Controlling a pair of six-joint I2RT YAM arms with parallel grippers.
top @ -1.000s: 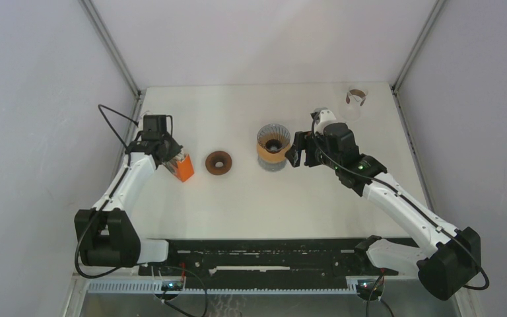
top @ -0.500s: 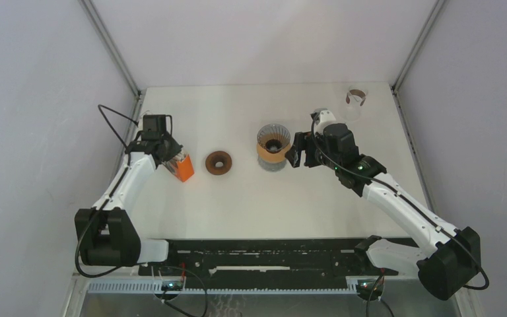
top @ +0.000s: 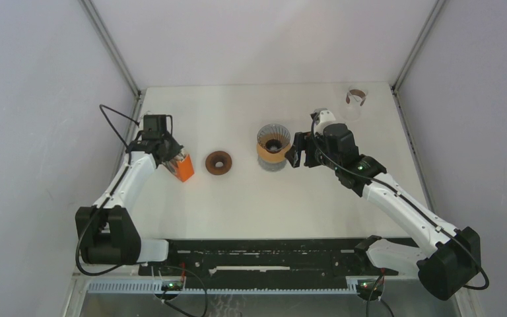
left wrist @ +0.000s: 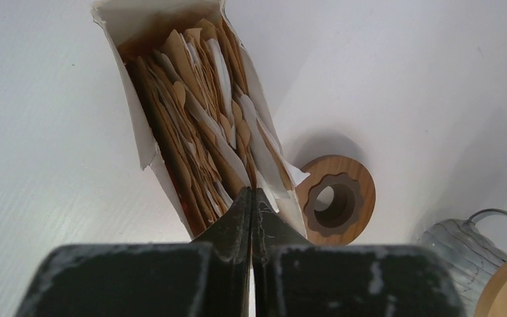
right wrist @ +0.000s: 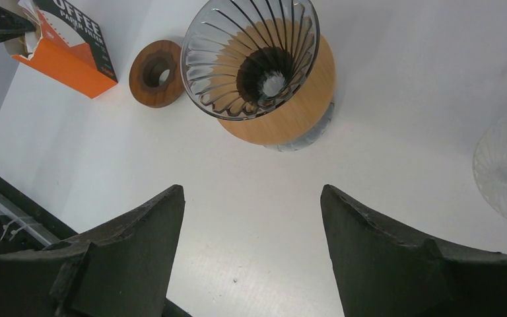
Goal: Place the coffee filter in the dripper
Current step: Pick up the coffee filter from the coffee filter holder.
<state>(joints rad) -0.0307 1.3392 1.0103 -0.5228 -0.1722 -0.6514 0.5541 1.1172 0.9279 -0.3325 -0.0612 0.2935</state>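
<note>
Currently the step in hand looks like picking one paper coffee filter [left wrist: 206, 112] out of the open orange box [top: 183, 168] at the left of the table [top: 251, 205]. To do it well, the left gripper [left wrist: 251, 198] should pinch a single sheet near its top edge. It should then lift slowly along the line of the box's opening, so that neighbouring sheets and the light box are not dragged up. Its fingers are pressed together right at the box mouth, touching the filter edges; whether a sheet is caught between them cannot be told.

The left arm reaches forward along the table's left side, wrist bent down over the box. The right arm stretches diagonally toward the middle. The right gripper [right wrist: 251, 191] is spread wide with nothing in it, just beside the glass dripper [top: 273, 146] with its wooden collar. A wooden ring [top: 218, 162] lies between box and dripper. No filter sits in the dripper.
</note>
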